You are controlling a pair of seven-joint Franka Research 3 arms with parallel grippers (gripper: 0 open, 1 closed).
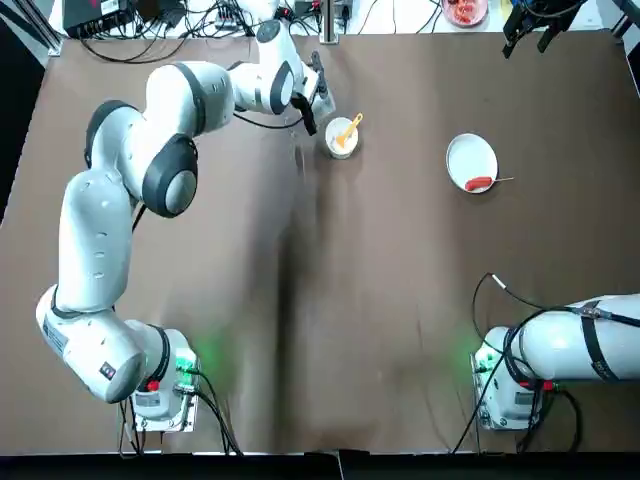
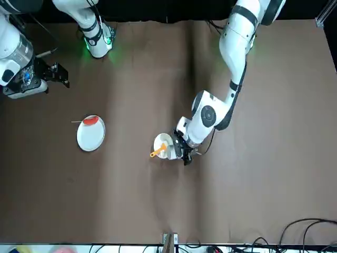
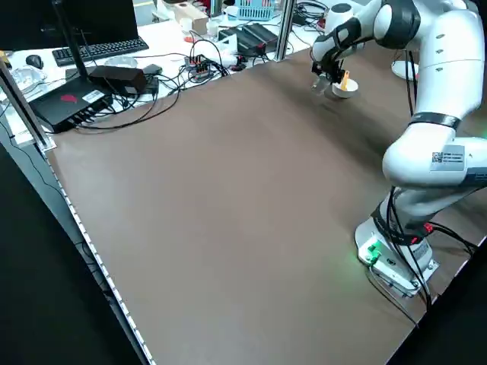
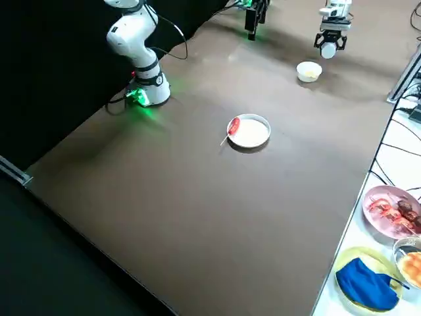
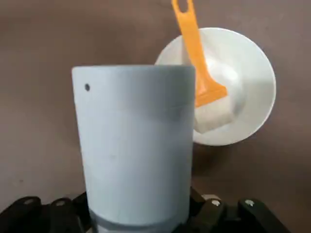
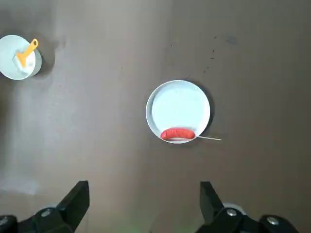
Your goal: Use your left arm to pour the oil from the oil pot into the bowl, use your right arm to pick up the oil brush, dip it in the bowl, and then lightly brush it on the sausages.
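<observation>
- The pouring step appears to be in hand: the oil pot (image 5: 133,145) is held by the left end effector (image 5: 141,213) just beside the bowl (image 5: 248,73); whether oil is flowing cannot be told.
- If pouring is unfinished, the next move calls for the spout to be kept over the bowl's opening and the pot tipped gently; otherwise it should be levelled and drawn clear. Oil could be spilled outside the rim, or the brush handle knocked.
- The left end effector is clamped on the pot, with a finger at either side; the bowl lies just to its right on the surface (image 1: 400,250).
- The oil brush (image 5: 197,53) is leaned in the bowl, pale tip inside, handle over the rim, ungrasped.
- The right end effector (image 6: 145,187) is held at the robot's right, above the surface, with fingers apart and nothing between them.
- The sausage (image 6: 177,133) is laid on the plate (image 6: 180,104), out ahead of the right end effector, its skewer past the rim; the bowl lies farther to its left.
</observation>
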